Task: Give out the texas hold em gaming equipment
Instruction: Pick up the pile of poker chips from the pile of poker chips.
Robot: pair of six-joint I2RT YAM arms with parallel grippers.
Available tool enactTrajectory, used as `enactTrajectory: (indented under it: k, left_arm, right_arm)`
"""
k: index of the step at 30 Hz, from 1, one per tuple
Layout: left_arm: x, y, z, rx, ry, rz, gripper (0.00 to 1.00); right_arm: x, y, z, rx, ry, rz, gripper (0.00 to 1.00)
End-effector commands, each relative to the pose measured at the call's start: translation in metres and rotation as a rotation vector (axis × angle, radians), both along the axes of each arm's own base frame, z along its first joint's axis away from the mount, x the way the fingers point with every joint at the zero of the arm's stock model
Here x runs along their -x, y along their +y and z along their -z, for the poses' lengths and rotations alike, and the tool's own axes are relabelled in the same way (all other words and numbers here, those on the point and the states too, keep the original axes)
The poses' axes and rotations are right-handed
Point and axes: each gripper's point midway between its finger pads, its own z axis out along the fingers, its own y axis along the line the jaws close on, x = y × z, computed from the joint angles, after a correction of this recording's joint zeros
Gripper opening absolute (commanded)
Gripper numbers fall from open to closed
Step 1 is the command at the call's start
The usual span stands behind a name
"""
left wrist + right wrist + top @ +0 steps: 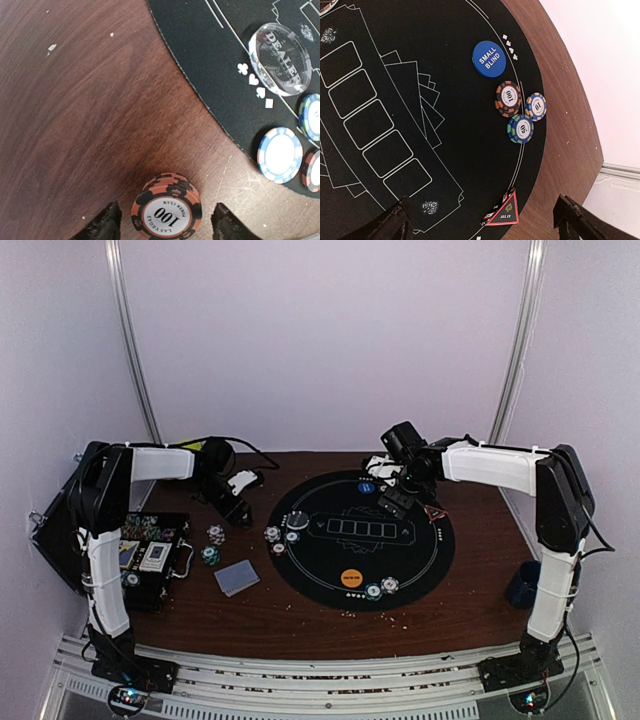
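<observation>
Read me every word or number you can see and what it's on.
"DEALER": clear disc
"100 LAS VEGAS POKER CLUB": red chip stack
"SMALL BLIND": blue disc
"100": orange chip
"50": green chip
"10": blue chip
"ALL IN": red triangle
Orange disc: too small to read

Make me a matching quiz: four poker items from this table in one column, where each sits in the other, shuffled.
Items
1. clear round "DEALER" button
2. blue round "SMALL BLIND" disc
3. orange-and-black "100" chip stack
4. grey-blue-backed card deck

Places
A. bare wooden table, between the fingers of the left gripper
B. flat on bare wood, nothing touching it
C. black mat, beside a white-and-light-blue chip
D. black mat, beside an orange-and-black "100" chip

Pairs: 1-C, 2-D, 3-A, 4-B
</observation>
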Motion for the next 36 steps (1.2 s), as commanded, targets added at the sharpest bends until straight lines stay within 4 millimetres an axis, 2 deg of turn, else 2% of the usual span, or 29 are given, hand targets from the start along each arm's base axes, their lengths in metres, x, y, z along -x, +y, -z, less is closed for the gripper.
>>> enactTrajectory:
  k: [1,13,15,17,19,24,30,36]
  left_arm:
    - [-0.010,-0.005,-0.010,0.033,-0.036,0.006,0.60]
    - [-0.007,-0.006,-0.013,0.037,-0.036,0.021,0.43]
    - [-0.005,-0.008,-0.014,0.041,-0.033,0.029,0.34]
    - [-0.004,-0.010,-0.017,0.048,-0.035,0.038,0.32]
    - [-0.003,-0.010,-0.021,0.050,-0.044,0.042,0.24]
    - [-0.005,-0.008,-0.036,0.048,-0.082,0.036,0.20]
    - [-0.005,-0.007,-0.063,0.059,-0.147,0.038,0.20]
    - [0.008,-0.021,-0.079,0.060,-0.185,0.102,0.20]
  right_arm:
    - [-0.001,-0.002,-0.001,0.016,-0.012,0.005,1.00]
    - [0.000,-0.001,0.000,0.016,-0.012,0.003,1.00]
    - [0.000,-0.001,-0.001,0.016,-0.013,0.003,1.00]
    - [0.000,-0.001,-0.001,0.016,-0.014,0.003,1.00]
    - [0.000,-0.001,-0.002,0.015,-0.015,0.003,1.00]
    - [0.000,-0.002,-0.001,0.018,-0.017,0.004,1.00]
    - [-0.001,-0.003,-0.008,0.008,-0.030,0.004,1.00]
    - [-0.007,-0.016,-0.017,-0.005,-0.049,0.031,1.00]
